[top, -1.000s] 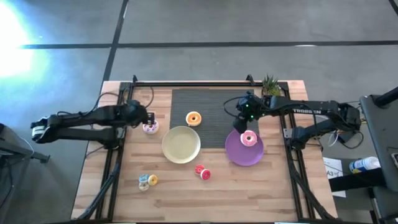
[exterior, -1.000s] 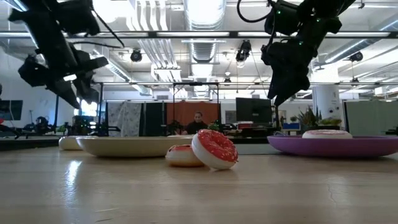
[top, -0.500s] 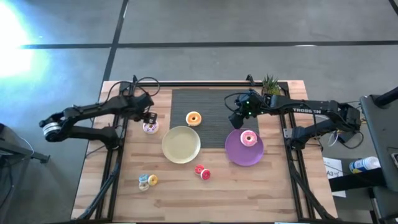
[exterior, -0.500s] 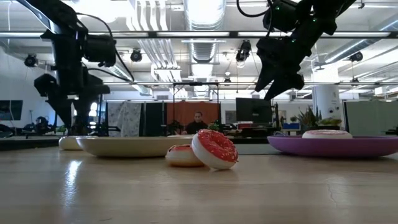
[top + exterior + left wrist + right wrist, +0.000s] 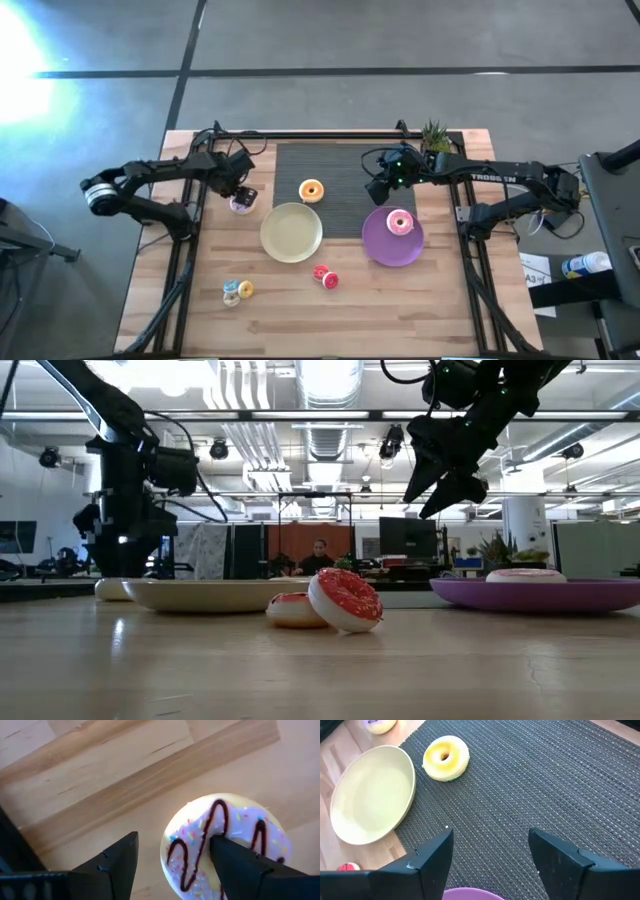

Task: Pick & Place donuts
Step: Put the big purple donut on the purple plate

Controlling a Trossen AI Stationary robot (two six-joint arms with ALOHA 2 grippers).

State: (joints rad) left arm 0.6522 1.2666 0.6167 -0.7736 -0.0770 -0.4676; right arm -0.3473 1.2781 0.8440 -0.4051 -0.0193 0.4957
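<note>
My left gripper (image 5: 240,193) is open and points down over the whitish donut (image 5: 241,205) with dark drizzle near the table's left side. In the left wrist view one finger (image 5: 227,860) stands at the donut's hole (image 5: 216,836) and the other finger (image 5: 117,862) outside the ring. My right gripper (image 5: 378,190) is open and hangs above the dark mat (image 5: 345,165), touching nothing. An orange donut (image 5: 311,190) lies on the mat. A pink donut (image 5: 400,222) lies on the purple plate (image 5: 380,248). The pale-yellow plate (image 5: 291,232) holds nothing. My left gripper comes at the whitish donut (image 5: 200,850) from above, with its fingers on either side of one part of the ring. Whether a finger touches the donut, I cannot tell. The donut lies flat on the wooden table.
Two red donuts (image 5: 325,276) lie near the table's middle, toward the near edge; one leans on the other (image 5: 345,600). A teal and a yellow donut (image 5: 237,291) lie near the left near corner. A small plant (image 5: 435,135) stands at the far right.
My left gripper has swung toward the whitish donut, tipped until it points straight down, and come down close over it. My right gripper has barely moved, over the mat. The donuts have not moved.
</note>
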